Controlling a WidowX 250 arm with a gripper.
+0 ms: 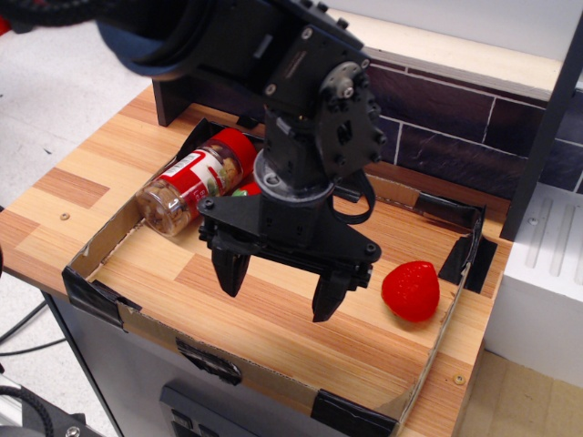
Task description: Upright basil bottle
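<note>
The basil bottle [191, 182] lies on its side at the back left of the cardboard tray [109, 238]. Its red cap points to the back right and its clear bottom to the front left, over the tray's left wall. My gripper [278, 284] is black, points down and is open and empty. It hangs over the tray's middle, to the right of and in front of the bottle, apart from it.
A red toy strawberry [412, 290] lies at the tray's right side. A small red thing [246, 188] shows behind the gripper next to the bottle, mostly hidden. A dark brick-pattern wall [455, 146] stands behind. The wooden table's edge [36, 264] is at the left.
</note>
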